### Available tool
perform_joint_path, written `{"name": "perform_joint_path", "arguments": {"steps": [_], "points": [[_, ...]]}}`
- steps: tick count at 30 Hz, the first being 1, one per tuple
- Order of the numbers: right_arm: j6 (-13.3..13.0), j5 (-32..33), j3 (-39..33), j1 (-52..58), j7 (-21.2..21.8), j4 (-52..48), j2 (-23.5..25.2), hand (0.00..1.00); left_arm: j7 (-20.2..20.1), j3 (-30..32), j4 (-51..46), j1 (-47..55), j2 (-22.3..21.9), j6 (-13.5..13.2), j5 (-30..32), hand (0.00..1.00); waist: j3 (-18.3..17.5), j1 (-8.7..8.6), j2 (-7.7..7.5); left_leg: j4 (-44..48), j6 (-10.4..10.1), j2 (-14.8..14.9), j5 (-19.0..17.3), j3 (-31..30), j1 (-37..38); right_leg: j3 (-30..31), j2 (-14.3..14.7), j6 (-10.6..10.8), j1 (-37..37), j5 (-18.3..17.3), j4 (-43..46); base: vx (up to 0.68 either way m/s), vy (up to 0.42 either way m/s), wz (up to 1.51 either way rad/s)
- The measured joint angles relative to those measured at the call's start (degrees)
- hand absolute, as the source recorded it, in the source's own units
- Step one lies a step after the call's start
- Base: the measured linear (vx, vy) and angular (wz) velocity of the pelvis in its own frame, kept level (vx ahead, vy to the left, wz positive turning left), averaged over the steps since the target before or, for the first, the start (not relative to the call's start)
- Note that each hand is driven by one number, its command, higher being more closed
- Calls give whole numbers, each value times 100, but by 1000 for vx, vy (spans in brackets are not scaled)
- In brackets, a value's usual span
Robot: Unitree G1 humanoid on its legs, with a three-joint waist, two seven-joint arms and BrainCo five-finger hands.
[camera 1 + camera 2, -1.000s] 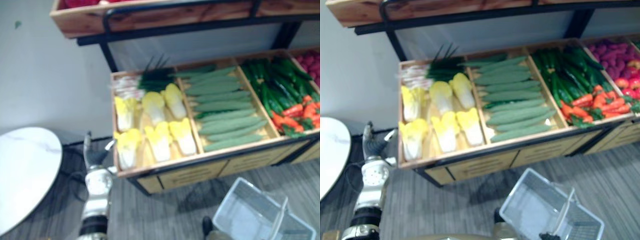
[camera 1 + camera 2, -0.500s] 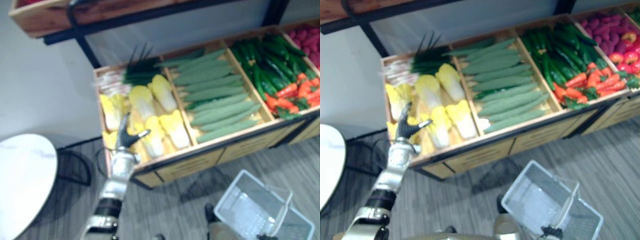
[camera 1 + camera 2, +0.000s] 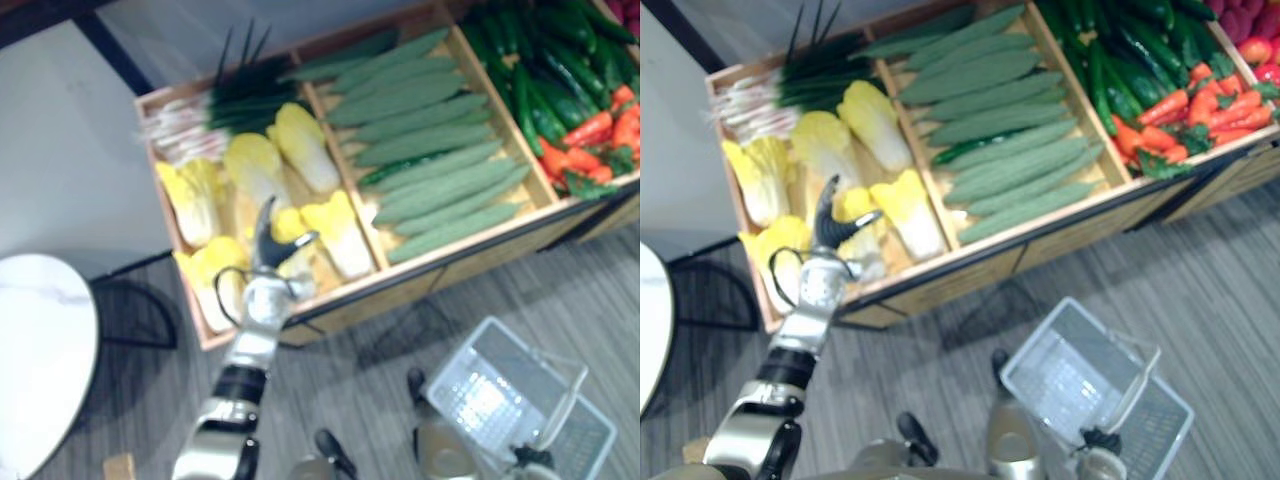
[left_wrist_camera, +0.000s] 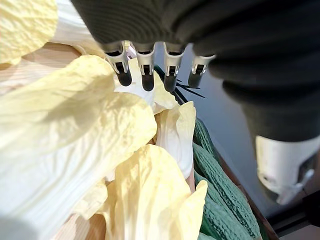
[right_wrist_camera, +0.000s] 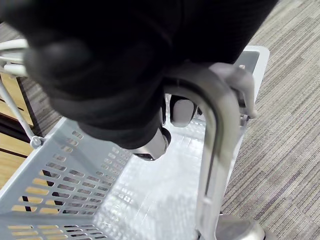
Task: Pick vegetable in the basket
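Right hand (image 5: 110, 85) lowest and nearest, clenched round the pale handle (image 5: 216, 150) of a grey plastic basket (image 3: 480, 395). The basket hangs tilted over the grey striped floor (image 3: 560, 290), in front of the wooden stand (image 3: 450, 265) and well apart from it.

Round white desk (image 3: 40, 350) off to the left, beside the stand's left corner.

Left hand (image 3: 268, 245) reaches out over the front of the stand's left compartment. It is released: fingers (image 4: 146, 70) straight in a row, thumb spread wide to the side, grasping nothing. It hangs over the front row of yellow cabbages (image 3: 340, 230), fingertips close above the leaves; cannot tell whether they touch.

The cabbages lie in two rows in that left compartment, pale stalk ends and yellow leafy ends, some overlapping. Behind them, along the back of the same compartment, a bunch of spring onions (image 3: 215, 100), white ends to the left, dark green tops to the right.

Middle compartment: long bumpy green gourds (image 3: 430, 150), stacked roughly parallel and slanted.

Right compartment: dark green cucumbers (image 3: 540, 70) at the back, orange-red carrots (image 3: 600, 125) towards the front right.
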Motion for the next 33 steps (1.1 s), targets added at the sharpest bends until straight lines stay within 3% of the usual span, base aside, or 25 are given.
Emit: {"name": "perform_joint_path", "arguments": {"steps": [10, 17, 26, 33], "points": [[5, 75, 42, 24, -47, -197, 57, 100, 132, 66, -29, 1, -199, 64, 1, 0, 51, 40, -33, -5, 9, -18, 5, 165, -102, 62, -50, 14, -221, -35, 156, -48, -27, -2], [3, 89, 54, 16, -66, -274, 51, 100, 192, 77, -243, 3, -279, 106, 3, 0, 242, 162, -21, 4, 25, -20, 15, 217, -155, 76, -58, 31, -364, -105, 344, -13, -12, 0], [-1, 247, 104, -73, -129, -467, 50, 100, 234, 75, -187, -118, -268, 203, 7, 0, 394, 159, -21, 0, 90, -95, 110, 328, -499, 26, -166, 44, -785, -181, 589, -18, -10, 6], [-5, 312, 269, -102, -145, -536, 45, 100, 209, 21, -122, -226, -264, 434, 507, 0, 451, 157, -4, -3, 77, -113, 132, 450, -537, 56, -187, 50, -860, -185, 621, -5, -5, -2]]}}
